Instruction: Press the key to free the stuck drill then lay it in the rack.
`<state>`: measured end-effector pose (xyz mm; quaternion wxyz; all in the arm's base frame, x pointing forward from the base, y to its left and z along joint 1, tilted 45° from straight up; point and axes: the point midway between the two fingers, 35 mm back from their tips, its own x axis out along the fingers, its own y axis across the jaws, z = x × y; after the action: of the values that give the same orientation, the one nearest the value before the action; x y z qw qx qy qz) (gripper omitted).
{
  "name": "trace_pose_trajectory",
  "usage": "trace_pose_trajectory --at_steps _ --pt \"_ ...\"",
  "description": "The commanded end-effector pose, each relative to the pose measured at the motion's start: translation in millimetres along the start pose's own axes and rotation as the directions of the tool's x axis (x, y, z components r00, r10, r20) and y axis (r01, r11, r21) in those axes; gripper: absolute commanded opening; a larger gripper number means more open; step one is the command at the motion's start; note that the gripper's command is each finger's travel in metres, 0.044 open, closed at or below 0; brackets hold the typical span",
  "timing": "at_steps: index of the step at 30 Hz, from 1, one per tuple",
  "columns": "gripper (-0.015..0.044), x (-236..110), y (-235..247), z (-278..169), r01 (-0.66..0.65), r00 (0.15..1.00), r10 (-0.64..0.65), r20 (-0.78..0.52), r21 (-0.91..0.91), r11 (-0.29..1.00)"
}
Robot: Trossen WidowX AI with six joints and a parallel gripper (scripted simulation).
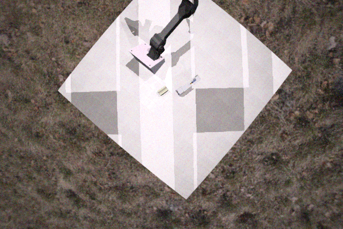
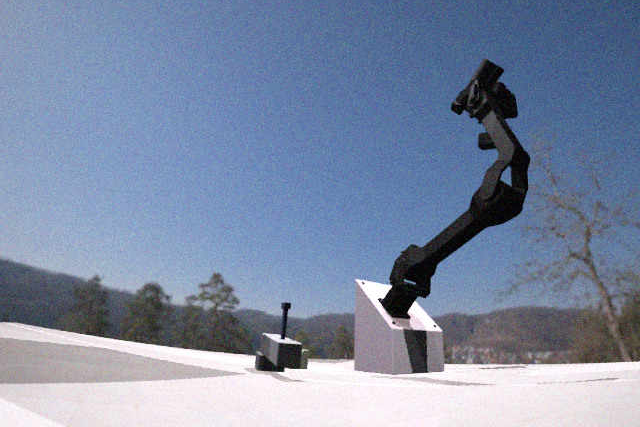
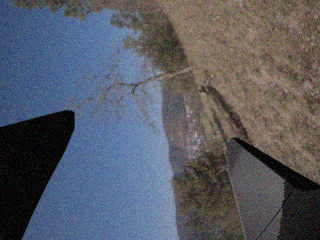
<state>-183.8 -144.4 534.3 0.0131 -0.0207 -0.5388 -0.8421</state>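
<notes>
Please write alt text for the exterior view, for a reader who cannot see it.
A black robot arm rises from a slanted white pedestal and lifts its open gripper high against blue sky. Left of the pedestal, a small grey block with a thin dark pin upright sits on the white platform.

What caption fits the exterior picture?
Black robot arm raises its open end effector skyward, far above the small grey block.

I saw a white table (image 1: 221, 54) patterned with pale and darker grey bands and squares, on mottled brown ground (image 1: 41, 165). Arm (image 1: 171, 27) was black, its wedge base (image 1: 140, 51) pale pink-white. Rack (image 1: 162, 90) was cream-yellow, block (image 2: 281, 350) pale grey, drill (image 2: 284, 319) black.
</notes>
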Motion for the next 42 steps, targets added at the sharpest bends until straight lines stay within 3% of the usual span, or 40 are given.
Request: trace_pose_trajectory --at_steps 1,9,15,21,29,36,42 --pt "0.0374 0.0 0.0 0.0 0.0 1.0 0.0 0.0 0.0 1.0" --pt "0.0164 -0.3 0.5 -2.7 -0.004 1.0 0.004 -0.009 -0.008 1.0" --pt "0.0006 -23.3 10.5 -88.8 -0.168 0.952 0.1 -0.289 -0.22 0.961" --pt "0.0 -73.1 6.3 -175.7 -0.406 0.803 0.138 -0.58 -0.362 0.84" --pt "0.0 -171.3 -26.7 -266.3 -0.732 0.483 0.069 -0.873 -0.359 0.579" --pt "0.0 -268.3 -75.8 -306.5 -0.929 0.17 -0.08 -0.982 -0.187 0.318" --pt "0.0 -351.6 -135.8 -314.5 -0.993 -0.082 -0.272 -0.959 0.055 0.106"
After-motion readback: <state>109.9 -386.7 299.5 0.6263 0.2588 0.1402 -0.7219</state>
